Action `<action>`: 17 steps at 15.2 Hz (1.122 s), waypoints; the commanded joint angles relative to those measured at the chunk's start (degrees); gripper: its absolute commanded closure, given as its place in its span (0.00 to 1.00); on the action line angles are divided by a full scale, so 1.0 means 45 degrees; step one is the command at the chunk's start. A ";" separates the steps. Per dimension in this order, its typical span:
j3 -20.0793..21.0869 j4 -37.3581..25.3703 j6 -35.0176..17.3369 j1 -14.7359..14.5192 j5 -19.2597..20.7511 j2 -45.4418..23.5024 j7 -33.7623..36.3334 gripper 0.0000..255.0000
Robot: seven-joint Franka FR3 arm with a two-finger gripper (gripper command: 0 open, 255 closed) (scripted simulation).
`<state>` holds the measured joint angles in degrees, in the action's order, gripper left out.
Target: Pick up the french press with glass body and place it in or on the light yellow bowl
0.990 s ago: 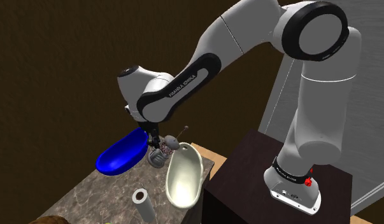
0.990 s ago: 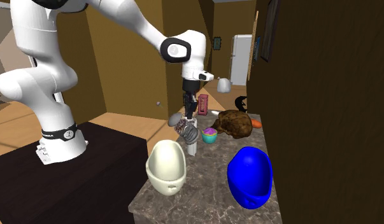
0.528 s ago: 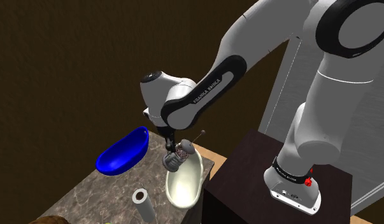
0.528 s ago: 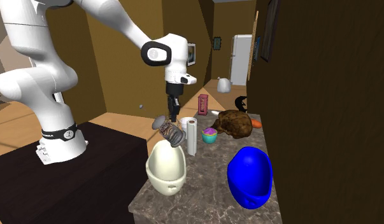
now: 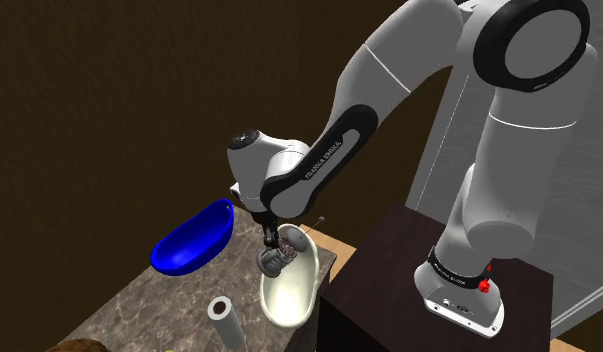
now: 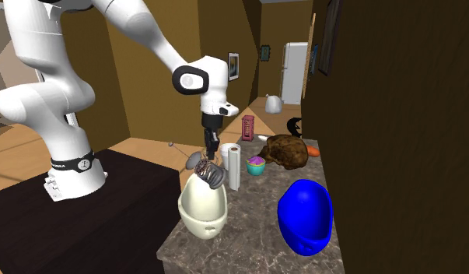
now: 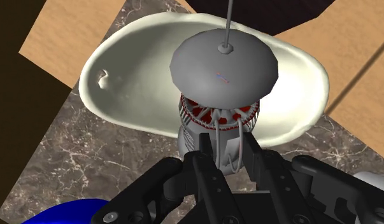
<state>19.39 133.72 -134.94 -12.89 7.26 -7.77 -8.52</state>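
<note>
The french press (image 5: 281, 249) has a grey lid, a thin plunger rod and a wire-framed clear body. It hangs tilted in my gripper (image 5: 272, 238), which is shut on its body. The press (image 6: 208, 172) is low over the pale yellow bowl (image 6: 203, 206), just above the bowl's opening. In the wrist view my fingers (image 7: 203, 160) clasp the press (image 7: 222, 70) directly above the bowl (image 7: 130, 70). The bowl (image 5: 289, 288) sits at the marble counter's corner beside the stand.
A blue bowl (image 5: 194, 238) lies on the counter at the shoulder view's left. A white paper roll (image 6: 233, 165) stands just behind the pale bowl. A small colourful cup (image 6: 257, 164) and a brown lump (image 6: 286, 150) sit farther back. The dark stand (image 5: 419, 285) borders the counter.
My gripper has carried the press from beside the blue bowl over the pale yellow bowl and has come down closer to it.
</note>
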 commanded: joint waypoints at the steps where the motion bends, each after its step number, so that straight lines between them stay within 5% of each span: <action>1: -0.0037 0.0026 -0.0316 -0.0031 0.0180 -0.0302 0.0149 1.00; 9: -0.0059 0.0043 -0.0444 -0.0045 0.0255 -0.0423 0.0205 1.00; 10: -0.0058 0.0042 -0.0443 -0.0045 0.0254 -0.0423 0.0206 0.00; 15: -0.0059 0.0041 -0.0444 -0.0045 0.0255 -0.0425 0.0206 0.00; 17: 0.0060 -0.0214 0.0383 -0.0002 -0.0136 0.0198 -0.0066 0.00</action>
<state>19.47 133.61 -134.68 -12.84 7.10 -7.49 -8.64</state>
